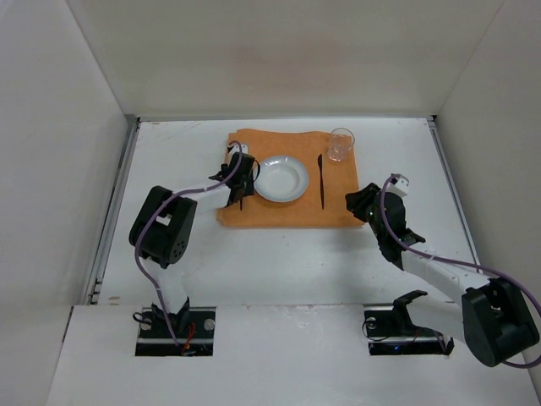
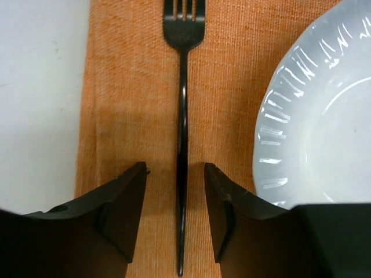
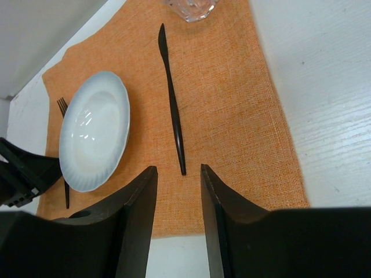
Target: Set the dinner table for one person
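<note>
Thin, stiff and likely slippery, the fork [image 2: 183, 116] at centre frame wants a mid-handle pinch; the left gripper [image 2: 175, 169] straddles it parted and not touching, and the right gripper [image 3: 178, 169] gapes empty.

wht panel walls [image 1: 279, 51], 3 sides, even light

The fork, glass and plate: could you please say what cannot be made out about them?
Fork: tine tips cut off by the left wrist view's top edge; top view, partly under the left gripper.
Glass: right wrist view's top edge leaves only its base; top view, too small to tell contents.
Plate: cut off by the left wrist view's right edge.
</note>
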Robot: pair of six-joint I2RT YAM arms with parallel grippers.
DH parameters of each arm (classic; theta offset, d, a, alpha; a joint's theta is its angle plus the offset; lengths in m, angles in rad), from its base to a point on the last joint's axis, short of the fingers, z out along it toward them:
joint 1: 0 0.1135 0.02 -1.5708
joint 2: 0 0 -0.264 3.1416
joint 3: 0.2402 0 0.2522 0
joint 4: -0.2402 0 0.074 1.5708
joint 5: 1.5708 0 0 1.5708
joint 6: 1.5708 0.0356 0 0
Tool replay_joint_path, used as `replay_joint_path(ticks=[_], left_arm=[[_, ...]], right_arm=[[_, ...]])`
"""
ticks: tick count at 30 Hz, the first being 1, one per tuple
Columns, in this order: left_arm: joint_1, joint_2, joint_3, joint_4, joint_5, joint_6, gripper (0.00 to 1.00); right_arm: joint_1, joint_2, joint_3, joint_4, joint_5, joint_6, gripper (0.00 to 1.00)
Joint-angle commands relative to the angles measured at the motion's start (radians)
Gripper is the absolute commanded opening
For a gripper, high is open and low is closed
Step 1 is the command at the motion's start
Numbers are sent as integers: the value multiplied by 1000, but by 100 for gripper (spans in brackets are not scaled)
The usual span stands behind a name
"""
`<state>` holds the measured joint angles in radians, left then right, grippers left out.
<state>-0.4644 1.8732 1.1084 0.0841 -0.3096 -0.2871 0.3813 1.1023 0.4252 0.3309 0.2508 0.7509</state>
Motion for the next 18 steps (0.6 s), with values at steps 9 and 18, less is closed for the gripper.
replay_joint_path(ticks=[9, 18], left_arm=[[-21, -458, -284, 68, -163, -165, 51], [180, -851, -682, 48, -195, -446, 56]], right_arm=[[0, -4, 14, 68, 22, -7, 33], [-46, -31, -25, 76, 27, 50, 25]])
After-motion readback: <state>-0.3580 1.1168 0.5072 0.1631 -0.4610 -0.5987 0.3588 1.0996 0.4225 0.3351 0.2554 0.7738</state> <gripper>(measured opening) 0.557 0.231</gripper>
